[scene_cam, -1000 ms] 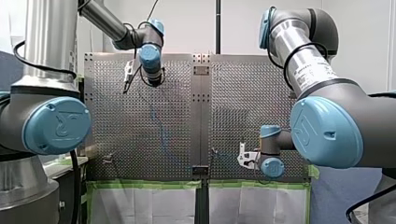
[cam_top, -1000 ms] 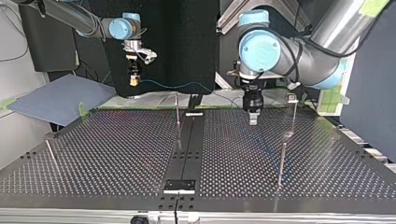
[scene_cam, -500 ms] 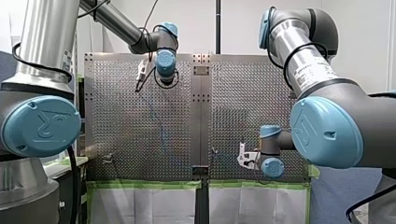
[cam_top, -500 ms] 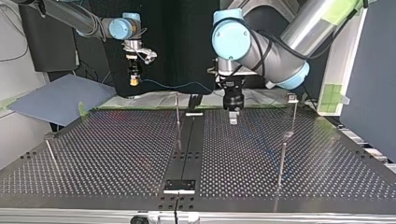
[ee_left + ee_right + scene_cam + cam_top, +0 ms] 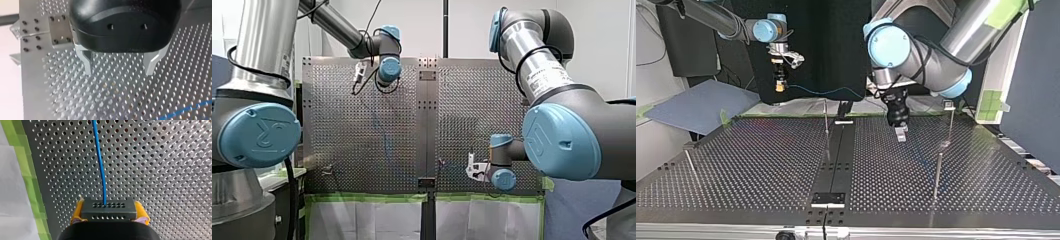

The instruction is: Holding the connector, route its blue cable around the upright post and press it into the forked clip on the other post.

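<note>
Over the last second the left arm's black gripper [image 5: 899, 132] is being swung over the perforated metal worktop [image 5: 761, 165] toward the upright post [image 5: 826, 120] and then back, while the right gripper [image 5: 109, 205] is being kept in place; routing is judged barely begun. The dark rectangular connector [image 5: 110, 214] is being clamped between the right gripper's yellow-padded fingers [image 5: 78, 210], its thin blue cable [image 5: 100, 165] running straight ahead. The left gripper's metal fingers [image 5: 87, 63] are being held wide apart, empty, the cable lying beside them, untouched.
</note>
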